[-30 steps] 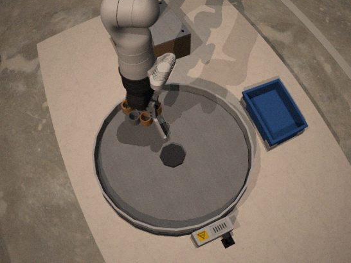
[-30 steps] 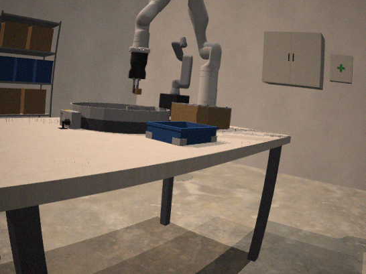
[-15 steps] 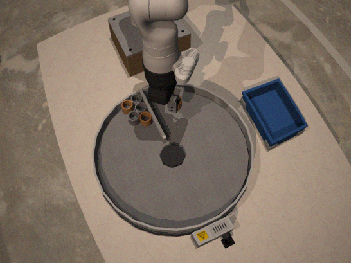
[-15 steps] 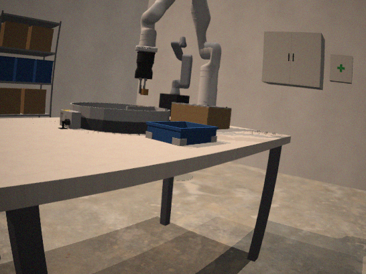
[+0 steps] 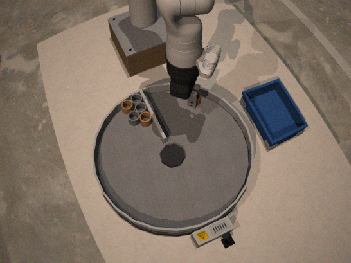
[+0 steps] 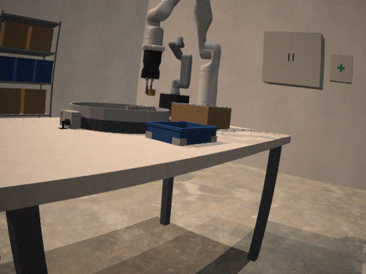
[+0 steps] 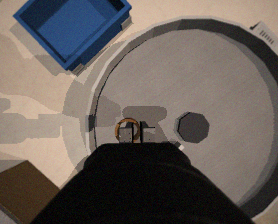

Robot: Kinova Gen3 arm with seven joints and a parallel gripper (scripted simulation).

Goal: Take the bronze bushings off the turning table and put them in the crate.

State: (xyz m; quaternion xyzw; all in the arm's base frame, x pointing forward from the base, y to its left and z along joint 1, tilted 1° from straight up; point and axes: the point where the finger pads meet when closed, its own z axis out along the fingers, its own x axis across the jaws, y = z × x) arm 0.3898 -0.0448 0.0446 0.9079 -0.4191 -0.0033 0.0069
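Observation:
My gripper (image 5: pixel 195 101) (image 6: pixel 149 91) (image 7: pixel 136 129) is shut on a bronze bushing (image 5: pixel 198 99) (image 6: pixel 151 92) (image 7: pixel 127 129) and holds it in the air above the back edge of the turning table (image 5: pixel 135 181) (image 6: pixel 110 109) (image 7: pixel 235 80). Two more bronze bushings (image 5: pixel 126 107) (image 5: pixel 145 118) stand at the table's back left in a cluster with three steel bushings (image 5: pixel 136 98) (image 5: pixel 141 107) (image 5: pixel 134 117), beside a light rail (image 5: pixel 154 114). The blue crate (image 5: pixel 290 110) (image 6: pixel 181 132) (image 7: pixel 37 30) stands empty on the table top to the right of the turning table.
A dark hub (image 5: pixel 172 155) (image 7: pixel 193 126) sits at the turning table's centre. A control box (image 5: pixel 212 231) (image 6: pixel 70 118) is at its front rim. The arm's brown base block (image 5: pixel 141 56) (image 6: pixel 201 114) stands behind. The wall has shelves (image 6: pixel 25 64) and a cabinet (image 6: pixel 291 59).

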